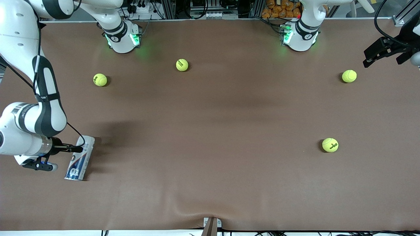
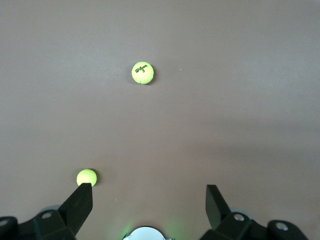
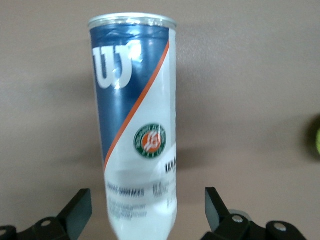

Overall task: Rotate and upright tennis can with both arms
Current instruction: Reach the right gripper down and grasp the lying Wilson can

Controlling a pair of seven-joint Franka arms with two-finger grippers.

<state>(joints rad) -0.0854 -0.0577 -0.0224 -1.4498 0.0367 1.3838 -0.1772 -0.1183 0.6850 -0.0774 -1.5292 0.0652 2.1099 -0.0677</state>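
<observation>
the slim clear plastic tennis can (image 1: 79, 158) with its blue-white label lies on the brown table at the right arm's end, below the right gripper's (image 3: 148, 210) wide-open jaws, and could roll away if they close off-centre, while the left gripper (image 2: 149, 200) waits wide open above the table's edge at the left arm's end.

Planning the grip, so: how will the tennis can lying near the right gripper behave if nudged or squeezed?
The tennis can lies on its side, so it would probably roll if nudged. Its glossy label looks slippery. The open right gripper hovers above the can without touching; the thin wall may flex if squeezed.
</observation>
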